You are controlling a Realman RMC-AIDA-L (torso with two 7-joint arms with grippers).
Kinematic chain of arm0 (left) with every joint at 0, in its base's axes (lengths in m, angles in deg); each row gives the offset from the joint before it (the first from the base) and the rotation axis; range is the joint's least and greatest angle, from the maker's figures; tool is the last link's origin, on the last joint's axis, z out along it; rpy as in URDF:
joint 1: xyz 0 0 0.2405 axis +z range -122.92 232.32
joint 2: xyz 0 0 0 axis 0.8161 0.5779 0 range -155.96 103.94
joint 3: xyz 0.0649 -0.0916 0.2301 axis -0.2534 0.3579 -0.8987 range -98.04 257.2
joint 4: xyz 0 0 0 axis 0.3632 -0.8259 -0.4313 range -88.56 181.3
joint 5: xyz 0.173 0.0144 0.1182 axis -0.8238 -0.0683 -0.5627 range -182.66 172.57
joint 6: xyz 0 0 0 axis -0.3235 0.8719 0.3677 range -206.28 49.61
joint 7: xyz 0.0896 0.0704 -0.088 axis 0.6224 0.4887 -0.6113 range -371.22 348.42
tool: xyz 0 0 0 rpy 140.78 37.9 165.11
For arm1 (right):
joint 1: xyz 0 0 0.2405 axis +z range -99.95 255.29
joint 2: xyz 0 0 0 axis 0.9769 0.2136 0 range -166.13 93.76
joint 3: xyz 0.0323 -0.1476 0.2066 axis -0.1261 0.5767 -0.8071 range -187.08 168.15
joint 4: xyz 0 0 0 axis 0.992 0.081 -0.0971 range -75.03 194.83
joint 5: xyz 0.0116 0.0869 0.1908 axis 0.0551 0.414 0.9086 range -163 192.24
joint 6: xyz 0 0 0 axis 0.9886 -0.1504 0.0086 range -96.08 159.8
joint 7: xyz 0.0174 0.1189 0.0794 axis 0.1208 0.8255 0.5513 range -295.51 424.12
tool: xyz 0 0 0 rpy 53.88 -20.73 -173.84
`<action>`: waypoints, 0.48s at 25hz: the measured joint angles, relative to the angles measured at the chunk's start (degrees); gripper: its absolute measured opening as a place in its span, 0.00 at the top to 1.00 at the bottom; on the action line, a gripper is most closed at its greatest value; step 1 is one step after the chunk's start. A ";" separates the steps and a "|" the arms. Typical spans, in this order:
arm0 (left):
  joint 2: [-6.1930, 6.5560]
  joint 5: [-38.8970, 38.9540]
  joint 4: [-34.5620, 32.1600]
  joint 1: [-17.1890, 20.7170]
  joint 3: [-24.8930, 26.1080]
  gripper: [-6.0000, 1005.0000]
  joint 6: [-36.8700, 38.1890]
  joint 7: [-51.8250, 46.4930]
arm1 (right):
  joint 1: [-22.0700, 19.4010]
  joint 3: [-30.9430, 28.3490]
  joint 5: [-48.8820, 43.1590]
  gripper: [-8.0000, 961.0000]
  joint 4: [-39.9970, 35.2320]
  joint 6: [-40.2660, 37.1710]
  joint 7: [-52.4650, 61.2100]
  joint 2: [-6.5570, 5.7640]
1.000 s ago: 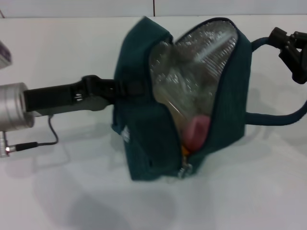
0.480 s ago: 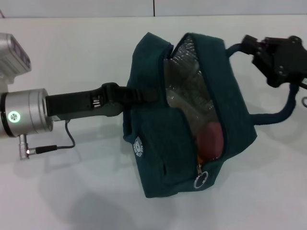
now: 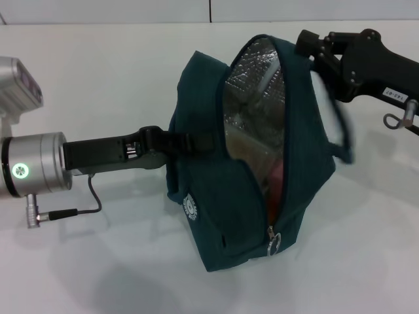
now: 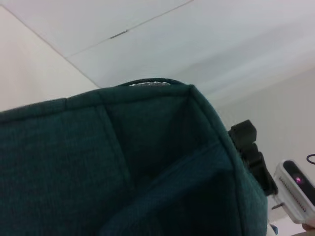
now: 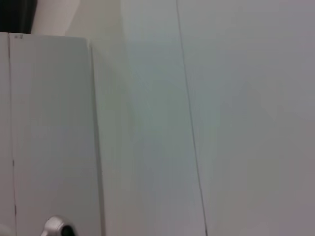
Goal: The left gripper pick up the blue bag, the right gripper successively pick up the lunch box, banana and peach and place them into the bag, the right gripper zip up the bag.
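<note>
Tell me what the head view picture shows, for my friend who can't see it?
A blue bag, unzipped with silver lining showing, is held at its side by the left gripper. The right gripper is at its top far edge, and something pink peeks out inside.

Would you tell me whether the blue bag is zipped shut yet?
Not yet: the blue bag gapes open, its foil lining exposed and the zipper pull at the low end.

White tabletop [image 3: 98, 261], bare and matte, shows around the bag. Pale wall [image 3: 131, 10] stands beyond the right gripper [image 3: 313, 44]; a thin dark vertical seam [image 3: 210, 9] is behind it, offset toward the left gripper. Right wrist view: pale panels, one small silver knob [image 5: 56, 227].
</note>
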 joint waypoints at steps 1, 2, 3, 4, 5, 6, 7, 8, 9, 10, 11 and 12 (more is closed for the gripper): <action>0.00 -0.01 0.14 0.05 0.00 0.95 -0.01 0.02 | 0.01 -0.04 -0.01 0.99 0.04 0.36 0.24 0.01; 0.00 -0.02 0.23 0.10 0.00 0.95 -0.01 0.05 | 0.01 -0.07 -0.01 0.99 0.07 0.66 0.40 0.01; 0.00 -0.03 0.23 0.18 0.00 0.95 -0.01 0.05 | 0.01 -0.09 -0.02 0.99 0.09 0.89 0.59 0.02; 0.01 -0.03 0.24 0.27 0.00 0.95 -0.01 0.06 | 0.01 -0.10 -0.03 0.99 0.09 0.90 0.67 0.03; 0.01 -0.04 0.25 0.38 0.00 0.95 -0.01 0.06 | -0.05 -0.11 -0.02 0.99 0.10 0.67 0.70 0.03; 0.02 -0.04 0.25 0.47 0.00 0.95 -0.01 0.08 | -0.15 -0.14 0.01 0.99 0.11 0.30 0.71 0.04; 0.02 -0.05 0.26 0.55 0.00 0.95 -0.01 0.10 | -0.33 -0.24 0.07 0.99 0.12 -0.43 0.71 0.01; 0.02 -0.05 0.27 0.66 0.00 0.95 -0.01 0.12 | -0.53 -0.42 0.14 0.99 0.13 -1.26 0.71 -0.09; 0.02 -0.05 0.28 0.74 0.02 0.95 -0.01 0.13 | -0.82 -0.67 0.13 0.99 0.14 -2.74 0.65 -0.29; 0.02 -0.01 0.28 0.87 0.07 0.95 -0.01 0.13 | -0.99 -0.84 0.07 0.99 0.20 -3.96 0.56 -0.50; 0.02 0.06 0.28 0.99 0.12 0.95 -0.01 0.14 | -1.21 -1.01 -0.21 0.99 0.36 -6.40 0.30 -0.89; 0.02 0.13 0.28 1.13 0.16 0.95 -0.01 0.14 | -1.31 -1.13 -0.65 0.99 0.60 -8.40 -0.05 -1.21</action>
